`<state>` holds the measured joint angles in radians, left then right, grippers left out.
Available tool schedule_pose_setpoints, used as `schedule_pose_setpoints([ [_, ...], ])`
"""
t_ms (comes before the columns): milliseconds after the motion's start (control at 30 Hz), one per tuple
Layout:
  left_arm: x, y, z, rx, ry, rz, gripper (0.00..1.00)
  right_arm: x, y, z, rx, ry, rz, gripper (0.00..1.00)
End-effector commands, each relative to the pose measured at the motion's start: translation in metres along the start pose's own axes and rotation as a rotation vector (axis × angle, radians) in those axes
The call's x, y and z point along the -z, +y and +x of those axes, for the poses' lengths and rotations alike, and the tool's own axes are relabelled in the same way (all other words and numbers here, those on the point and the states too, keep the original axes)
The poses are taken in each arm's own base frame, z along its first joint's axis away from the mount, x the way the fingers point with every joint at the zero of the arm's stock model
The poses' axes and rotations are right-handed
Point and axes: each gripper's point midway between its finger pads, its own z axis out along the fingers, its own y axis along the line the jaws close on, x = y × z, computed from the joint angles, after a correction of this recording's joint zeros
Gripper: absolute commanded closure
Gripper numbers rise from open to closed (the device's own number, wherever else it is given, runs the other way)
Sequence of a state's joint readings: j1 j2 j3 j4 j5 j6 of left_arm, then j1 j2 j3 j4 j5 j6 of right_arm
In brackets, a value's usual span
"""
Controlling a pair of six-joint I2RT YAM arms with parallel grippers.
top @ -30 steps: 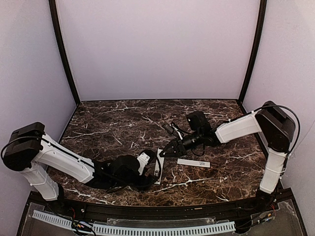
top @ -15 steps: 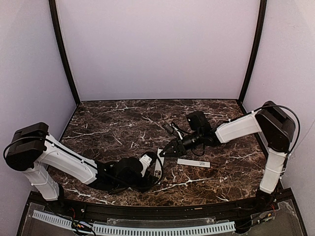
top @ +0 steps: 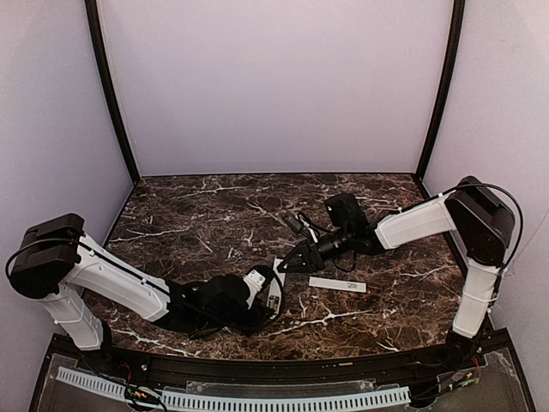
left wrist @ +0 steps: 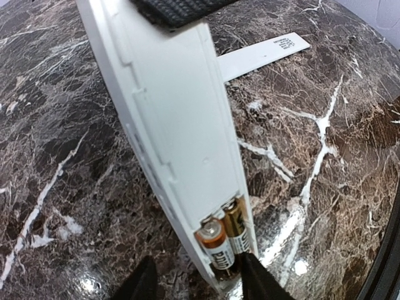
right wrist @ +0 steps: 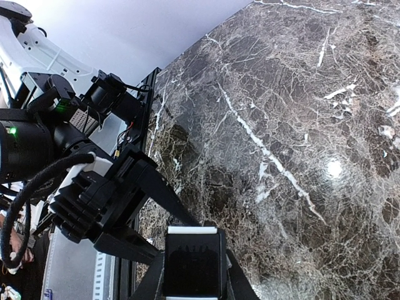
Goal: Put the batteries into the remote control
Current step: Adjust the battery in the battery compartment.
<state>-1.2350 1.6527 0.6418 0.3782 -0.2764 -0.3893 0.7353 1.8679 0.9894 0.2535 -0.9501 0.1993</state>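
Remote: a white bar [left wrist: 169,125] is seen near the front middle of the counter [left wrist: 325,187], stretched between the two tools. Its back is turned up and the battery bay at one end is uncovered. Whether it rests on the counter or is lifted off it cannot be told.

Batteries: two [left wrist: 228,240] are seated side by side in the open bay, at the end of the remote nearest the left tool. Their gold ends are pointed toward the middle of the remote.

Left tool: it [left wrist: 200,278] is placed astride the battery end of the remote with its jaws partly apart. One of the fingers [left wrist: 142,281] is kept off the remote's edge by a visible gap, and the other is set close against the opposite edge. No firm grip is shown.

Right tool: it [right wrist: 194,256] is closed on the far end of the remote, with a finger pressed to each side of the dark section.

Cover strip: a thin flat white strip [left wrist: 265,53] with small grey print is laid flat on the counter. It lies just beside the remote, on the right arm's side, and is touched by neither tool.
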Motion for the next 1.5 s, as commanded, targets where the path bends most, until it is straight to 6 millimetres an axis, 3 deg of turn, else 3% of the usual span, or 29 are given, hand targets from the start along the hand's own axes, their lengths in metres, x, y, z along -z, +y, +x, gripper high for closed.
schedule_pose_setpoints([
  [0, 0.012, 0.005, -0.003, -0.079, -0.01, -0.001, 0.47, -0.004, -0.018, 0.011, 0.008, 0.028, 0.084, 1.0],
  [200, 0.05, -0.013, -0.041, -0.389, -0.161, 0.099, 0.37, -0.004, -0.019, 0.013, 0.001, 0.041, 0.08, 1.0],
  [333, 0.06, -0.026, -0.038, -0.682, -0.125, 0.167, 0.36, -0.006, -0.019, 0.013, -0.006, 0.049, 0.072, 1.0],
  [467, 0.053, -0.029, -0.031, -0.853, -0.041, 0.185, 0.45, -0.007, -0.019, 0.013, -0.02, 0.055, 0.072, 1.0],
  [600, 0.043, -0.027, -0.026, -0.978, 0.017, 0.175, 0.62, -0.008, -0.02, 0.013, -0.032, 0.062, 0.074, 1.0],
  [700, 0.036, -0.027, -0.025, -1.032, 0.031, 0.166, 0.74, -0.008, -0.019, 0.013, -0.033, 0.063, 0.071, 1.0],
  [767, 0.033, -0.025, -0.023, -1.058, 0.045, 0.161, 0.76, -0.008, -0.019, 0.013, -0.035, 0.063, 0.068, 1.0],
  [1267, 0.021, -0.009, -0.04, -1.086, 0.043, 0.122, 0.78, -0.01, -0.018, 0.014, -0.04, 0.068, 0.057, 1.0],
  [1467, 0.017, -0.008, -0.037, -1.092, 0.062, 0.146, 0.82, -0.01, -0.018, 0.014, -0.042, 0.069, 0.057, 1.0],
])
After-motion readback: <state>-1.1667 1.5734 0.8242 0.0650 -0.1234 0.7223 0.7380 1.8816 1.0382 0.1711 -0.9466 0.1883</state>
